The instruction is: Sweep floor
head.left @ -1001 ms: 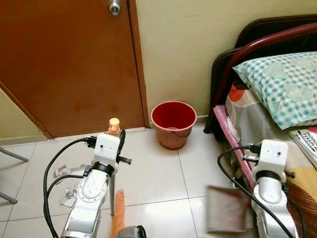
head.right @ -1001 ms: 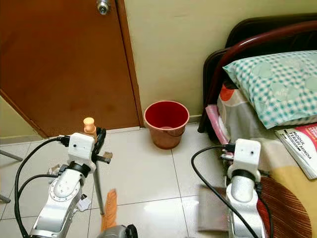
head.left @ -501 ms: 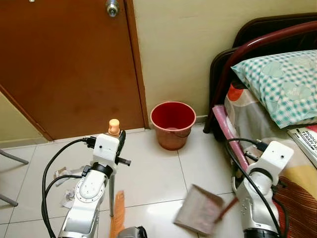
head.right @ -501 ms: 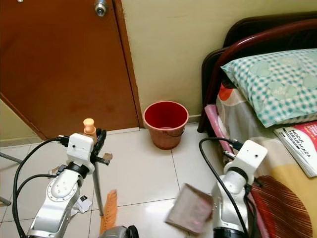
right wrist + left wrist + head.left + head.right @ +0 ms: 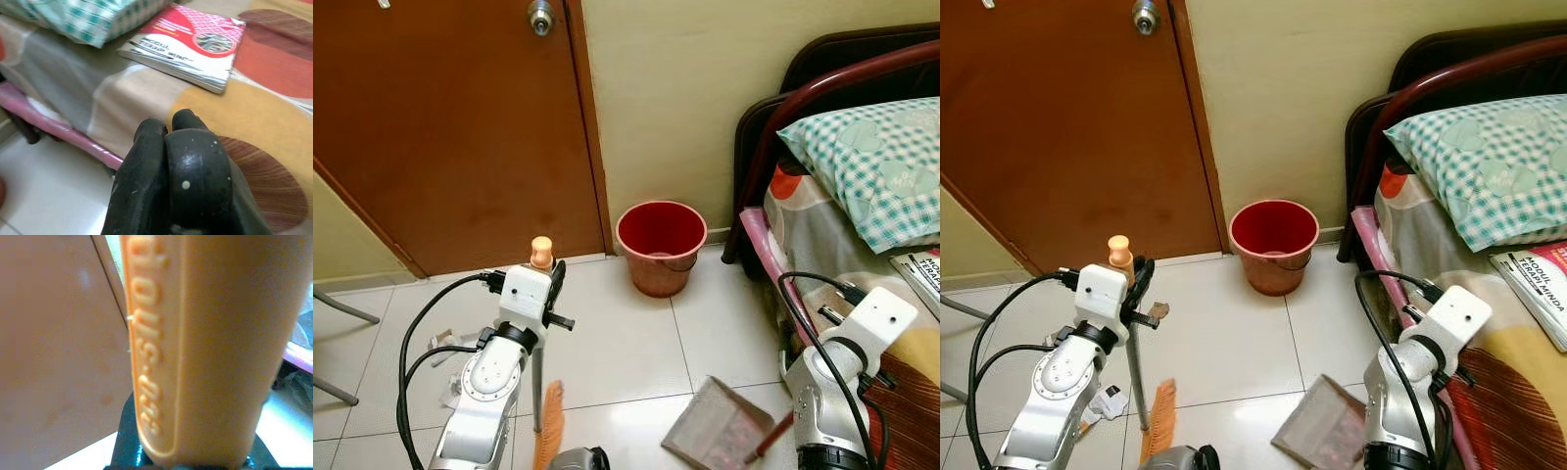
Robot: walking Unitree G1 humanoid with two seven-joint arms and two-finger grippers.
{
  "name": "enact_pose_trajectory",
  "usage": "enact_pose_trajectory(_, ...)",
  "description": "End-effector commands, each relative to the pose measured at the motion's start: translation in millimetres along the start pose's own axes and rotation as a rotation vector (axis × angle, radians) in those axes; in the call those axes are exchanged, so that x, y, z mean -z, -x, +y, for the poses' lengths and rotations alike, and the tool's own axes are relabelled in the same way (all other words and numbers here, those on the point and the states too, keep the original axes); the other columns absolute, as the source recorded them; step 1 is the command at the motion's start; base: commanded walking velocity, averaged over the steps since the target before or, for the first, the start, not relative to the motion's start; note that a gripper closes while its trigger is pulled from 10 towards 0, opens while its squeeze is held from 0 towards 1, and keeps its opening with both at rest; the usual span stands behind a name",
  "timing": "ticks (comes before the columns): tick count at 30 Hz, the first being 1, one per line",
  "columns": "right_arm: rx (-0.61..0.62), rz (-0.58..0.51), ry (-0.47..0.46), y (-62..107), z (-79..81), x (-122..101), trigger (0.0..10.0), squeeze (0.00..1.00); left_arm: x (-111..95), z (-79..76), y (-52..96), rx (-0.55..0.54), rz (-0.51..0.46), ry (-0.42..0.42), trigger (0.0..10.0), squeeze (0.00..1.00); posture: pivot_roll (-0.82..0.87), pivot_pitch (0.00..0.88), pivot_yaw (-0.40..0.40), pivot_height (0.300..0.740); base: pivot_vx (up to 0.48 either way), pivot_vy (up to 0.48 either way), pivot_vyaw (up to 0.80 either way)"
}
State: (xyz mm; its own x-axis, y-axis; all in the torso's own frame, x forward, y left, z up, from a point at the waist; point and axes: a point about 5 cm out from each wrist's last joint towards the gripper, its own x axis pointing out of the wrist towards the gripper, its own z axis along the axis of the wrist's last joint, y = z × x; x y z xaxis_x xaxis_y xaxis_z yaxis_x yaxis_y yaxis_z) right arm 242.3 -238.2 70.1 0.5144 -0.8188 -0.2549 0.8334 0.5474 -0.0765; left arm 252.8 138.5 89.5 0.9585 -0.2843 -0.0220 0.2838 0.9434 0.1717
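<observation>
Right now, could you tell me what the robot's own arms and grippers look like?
Both arms are silver-grey metal with round jointed segments, each topped by a white boxy wrist block. Black cables loop beside the left arm and the right arm. The right gripper has glossy, rounded black fingers.

Orange-handled broom [image 5: 539,323]: upright on the tiled floor [image 5: 617,343], thin grey shaft, orange bristles at the foot, rounded orange grip [image 5: 195,347] with raised lettering at the top. Grey-brown dustpan [image 5: 717,437]: tilted low above the floor near the bed, flat mouth turned toward the broom, reddish handle running up toward the right gripper. Crumpled white paper scraps [image 5: 445,367]: scattered on the tiles just beside the broom.
</observation>
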Motion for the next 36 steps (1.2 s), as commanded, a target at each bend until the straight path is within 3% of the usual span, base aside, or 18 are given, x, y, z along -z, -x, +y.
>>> enact_pose_trajectory(1, 0.027, 0.037, -0.018, -0.3, -1.4, 3, 10.0, 0.0, -2, 1.0, 1.5, 0.012, -0.002, -0.009, 10.0, 0.0, -0.01, 0.038, 0.101, 0.74, 0.0, 0.0, 0.0)
enact_pose_trajectory(10, 0.01, 0.008, 0.018, -1.5, 1.6, 1, 10.0, 0.0, -3, -1.8, 1.3, 0.018, -0.005, 0.002, 10.0, 0.0, -0.01, 0.036, 0.094, 0.74, 0.0, 0.0, 0.0)
enact_pose_trajectory(13, -0.026, -0.147, 0.158, -0.8, 3.7, -8, 10.0, 0.0, -3, -3.0, 1.1, 0.024, -0.008, 0.006, 10.0, 0.0, -0.01, 0.035, 0.094, 0.74, 0.0, 0.0, 0.0)
enact_pose_trajectory(17, -0.031, -0.195, 0.191, -1.2, 2.2, -7, 10.0, 0.0, -3, -3.4, 0.2, 0.026, -0.011, 0.007, 10.0, 0.0, -0.01, 0.034, 0.092, 0.74, 0.0, 0.0, 0.0)
enact_pose_trajectory(22, -0.057, -0.163, 0.197, -2.8, -1.3, 2, 10.0, 0.0, -3, -4.0, 0.0, 0.026, -0.012, 0.009, 10.0, 0.0, -0.01, 0.034, 0.092, 0.74, 0.0, 0.0, 0.0)
enact_pose_trajectory(24, -0.231, -0.058, 0.084, 0.4, 7.1, 9, 10.0, 0.0, -3, -5.1, 0.4, 0.027, -0.01, 0.009, 10.0, 0.0, -0.01, 0.037, 0.087, 0.74, 0.0, 0.0, 0.0)
enact_pose_trajectory(33, -0.402, -0.031, 0.067, 1.0, 17.5, 9, 10.0, 0.0, -8, -2.9, -3.6, -0.009, -0.03, -0.004, 10.0, 0.0, 0.01, 0.054, 0.038, 0.74, 0.0, 0.0, 0.0)
enact_pose_trajectory(34, -0.416, -0.038, 0.069, -0.3, 18.9, 7, 1.2, 0.0, -12, -1.5, -6.0, -0.023, -0.045, -0.011, 10.0, 0.0, 0.01, 0.056, 0.034, 0.74, 0.0, 0.0, 0.0)
enact_pose_trajectory(35, -0.442, -0.047, 0.067, -3.2, 21.1, 4, 0.0, 0.0, -19, 1.6, -9.5, -0.056, -0.067, -0.013, 10.0, 0.0, 0.02, 0.066, 0.019, 0.74, 0.0, 0.0, 0.0)
enact_pose_trajectory(36, -0.442, -0.047, 0.067, -3.2, 21.1, 4, 0.0, 0.0, -19, 1.6, -9.5, -0.056, -0.067, -0.013, 10.0, 0.0, 0.02, 0.066, 0.019, 0.74, 0.0, 0.0, 0.0)
